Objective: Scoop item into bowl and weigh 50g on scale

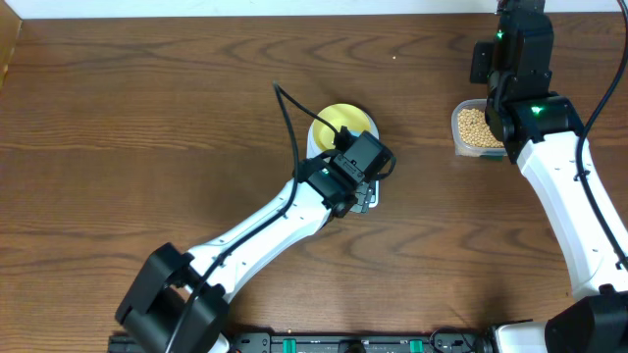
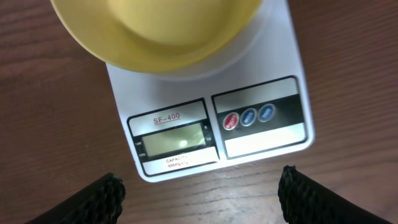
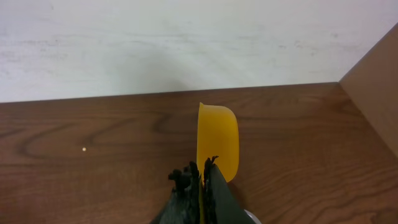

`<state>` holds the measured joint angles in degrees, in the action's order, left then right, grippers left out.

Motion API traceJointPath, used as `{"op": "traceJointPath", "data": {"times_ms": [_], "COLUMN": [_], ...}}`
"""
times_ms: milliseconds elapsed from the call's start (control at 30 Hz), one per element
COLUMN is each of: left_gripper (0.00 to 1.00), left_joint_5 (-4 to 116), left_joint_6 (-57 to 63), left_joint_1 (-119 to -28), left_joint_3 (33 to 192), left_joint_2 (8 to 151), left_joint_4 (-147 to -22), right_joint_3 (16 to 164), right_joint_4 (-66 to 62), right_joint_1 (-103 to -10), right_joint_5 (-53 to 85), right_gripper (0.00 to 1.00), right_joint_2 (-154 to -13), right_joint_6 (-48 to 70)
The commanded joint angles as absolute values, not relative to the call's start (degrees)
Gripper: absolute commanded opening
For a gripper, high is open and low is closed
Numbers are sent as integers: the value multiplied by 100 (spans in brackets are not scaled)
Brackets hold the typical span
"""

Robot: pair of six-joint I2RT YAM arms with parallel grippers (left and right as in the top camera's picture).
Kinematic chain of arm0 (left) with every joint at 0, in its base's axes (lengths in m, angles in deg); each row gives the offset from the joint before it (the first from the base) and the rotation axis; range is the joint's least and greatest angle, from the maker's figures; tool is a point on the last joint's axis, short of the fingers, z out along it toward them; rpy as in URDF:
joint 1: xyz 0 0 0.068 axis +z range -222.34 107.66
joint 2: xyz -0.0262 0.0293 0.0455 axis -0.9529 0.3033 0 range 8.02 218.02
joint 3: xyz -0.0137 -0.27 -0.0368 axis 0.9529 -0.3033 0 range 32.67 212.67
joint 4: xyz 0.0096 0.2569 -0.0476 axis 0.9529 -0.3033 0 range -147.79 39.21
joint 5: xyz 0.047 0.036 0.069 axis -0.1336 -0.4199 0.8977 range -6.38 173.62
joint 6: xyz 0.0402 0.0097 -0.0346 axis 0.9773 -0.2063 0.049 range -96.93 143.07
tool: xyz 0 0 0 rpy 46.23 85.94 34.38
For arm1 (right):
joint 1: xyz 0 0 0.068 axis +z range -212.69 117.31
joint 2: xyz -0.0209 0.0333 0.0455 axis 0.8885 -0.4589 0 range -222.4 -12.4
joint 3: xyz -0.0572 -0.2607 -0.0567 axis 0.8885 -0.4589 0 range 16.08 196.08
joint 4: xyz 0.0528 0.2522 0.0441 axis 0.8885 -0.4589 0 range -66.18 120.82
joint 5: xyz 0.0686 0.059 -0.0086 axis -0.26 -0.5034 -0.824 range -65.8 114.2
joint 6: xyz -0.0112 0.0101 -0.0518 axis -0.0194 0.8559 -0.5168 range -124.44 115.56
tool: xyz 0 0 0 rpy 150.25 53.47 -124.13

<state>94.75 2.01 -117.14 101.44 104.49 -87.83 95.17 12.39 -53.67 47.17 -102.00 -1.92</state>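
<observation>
The pale yellow-green bowl (image 1: 340, 123) (image 2: 155, 31) sits on the white scale (image 1: 368, 201) (image 2: 261, 68), whose grey display (image 2: 176, 139) and three buttons face my left wrist camera. My left gripper (image 2: 199, 193) is open and empty, hovering just in front of the scale's display edge. The tan beans (image 1: 474, 125) fill a clear plastic container (image 1: 458, 147) at the right. My right gripper (image 3: 202, 171) is shut on the handle of a yellow scoop (image 3: 217, 143), held on edge above the table near the container. The scoop's inside is hidden.
A single stray bean (image 3: 84, 149) lies on the wooden table (image 1: 147, 127). A white wall (image 3: 186, 43) runs along the table's far edge. A black cable (image 1: 289, 118) arcs over the left arm beside the bowl.
</observation>
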Motion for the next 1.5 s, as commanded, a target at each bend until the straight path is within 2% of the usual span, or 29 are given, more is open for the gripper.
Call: {"op": "traceJointPath", "data": {"times_ms": [0,1467], "left_gripper": [81,81], "left_joint_5": [9831,9978], "left_joint_6": [131,133], "left_joint_1": [-11699,-11414], "left_joint_3": [10144,10135], "left_joint_2": [10678,11447], "left_joint_4": [-8781,-8431], "right_joint_3": [9594,9594], "right_joint_4": [1191,1154], "right_joint_1": [-5415,-5415], "right_joint_5": [4784,4784], "right_gripper": [1,2], "right_joint_2": [-10124,-10124], "right_joint_6": [-128,-128]}}
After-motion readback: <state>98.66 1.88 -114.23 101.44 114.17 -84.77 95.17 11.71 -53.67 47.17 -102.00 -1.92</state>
